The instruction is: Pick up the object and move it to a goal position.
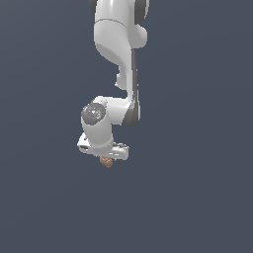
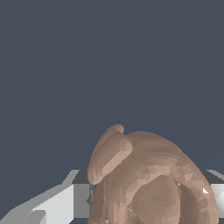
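The object [image 1: 105, 161] is a small lumpy brown item that sticks out just below my white gripper [image 1: 105, 158] in the exterior view. In the wrist view the object [image 2: 148, 179] fills the space between the grey fingers [image 2: 65, 203], curled and knobbly, very close to the camera. The fingers press against both of its sides, so the gripper is shut on it. The fingertips themselves are hidden behind the object and the hand.
The white arm [image 1: 118, 64] comes down from the top of the exterior view. A plain dark grey-blue surface [image 1: 197, 188] lies all around. No goal marker shows.
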{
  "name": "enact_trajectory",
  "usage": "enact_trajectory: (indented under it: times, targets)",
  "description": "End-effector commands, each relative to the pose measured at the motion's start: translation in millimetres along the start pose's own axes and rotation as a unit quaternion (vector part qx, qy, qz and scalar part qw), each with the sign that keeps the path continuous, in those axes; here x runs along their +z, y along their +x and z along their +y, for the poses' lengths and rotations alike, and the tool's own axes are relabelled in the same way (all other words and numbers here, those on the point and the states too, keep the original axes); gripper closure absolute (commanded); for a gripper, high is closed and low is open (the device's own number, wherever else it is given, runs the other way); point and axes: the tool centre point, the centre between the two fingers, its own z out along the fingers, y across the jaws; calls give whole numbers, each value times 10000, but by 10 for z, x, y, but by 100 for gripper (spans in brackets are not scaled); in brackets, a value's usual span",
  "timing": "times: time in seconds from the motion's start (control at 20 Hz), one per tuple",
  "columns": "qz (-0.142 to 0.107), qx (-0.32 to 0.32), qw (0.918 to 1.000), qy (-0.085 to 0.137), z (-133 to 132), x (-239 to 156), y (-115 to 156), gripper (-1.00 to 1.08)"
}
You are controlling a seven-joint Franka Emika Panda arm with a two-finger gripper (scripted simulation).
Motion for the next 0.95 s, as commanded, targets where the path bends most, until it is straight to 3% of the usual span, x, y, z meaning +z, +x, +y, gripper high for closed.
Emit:
enact_trajectory:
  times: [0.0, 0.45, 0.9]
  targets:
    - [2, 1, 10000, 0, 38, -80, 103, 108]
    - [2, -3, 10000, -1, 141, -307, 419, 108]
    - [2, -3, 10000, -1, 166, -363, 510, 108]
